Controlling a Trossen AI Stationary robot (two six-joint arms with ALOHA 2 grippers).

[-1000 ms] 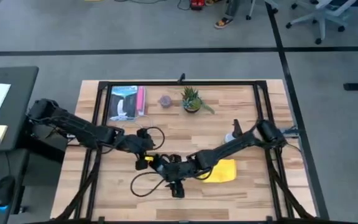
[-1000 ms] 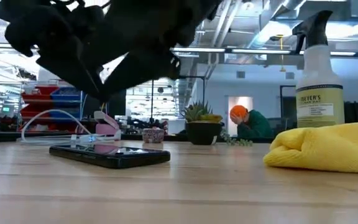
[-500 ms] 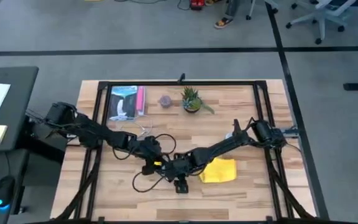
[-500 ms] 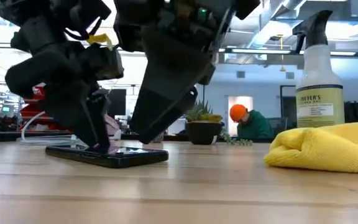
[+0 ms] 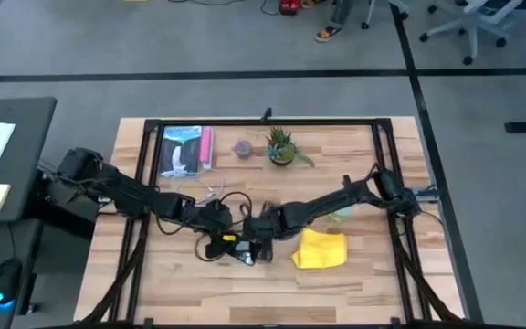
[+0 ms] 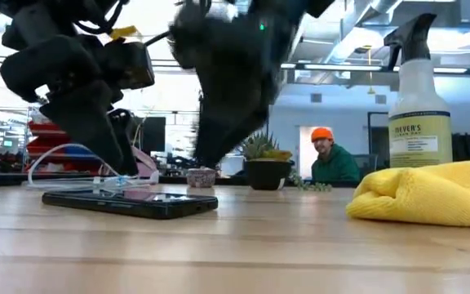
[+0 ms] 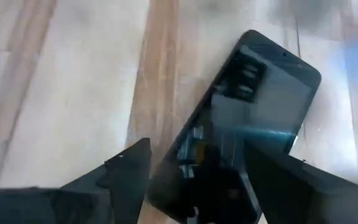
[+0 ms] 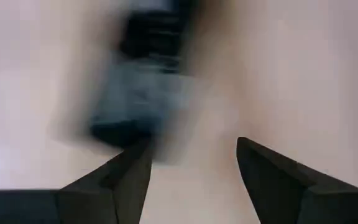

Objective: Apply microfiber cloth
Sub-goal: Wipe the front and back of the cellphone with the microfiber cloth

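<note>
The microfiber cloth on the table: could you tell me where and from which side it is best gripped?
Probably by the rounded fold of the microfiber cloth, from above: it lies loosely folded into a rough rectangle, and that fold stands proud of the table.

High view: even, diffuse overhead light; soft short shadows under arms; no glare on wooden table (image 5: 363, 274).

Low view: strong backlight from ceiling fixtures (image 6: 333, 49) in room behind; arms rendered as near-black silhouettes; motion blur on one arm at centre; foreground table surface soft, out of focus. Microfiber cloth (image 6: 431, 192) well lit, saturated.

Left wrist view: smartphone (image 7: 241, 130) screen between open fingers (image 7: 126, 177) shows reflections; background slightly soft.

Right wrist view: heavy motion blur; dark object beyond fingers (image 8: 272, 177) smeared, unidentifiable; table washed out, overexposed.
</note>
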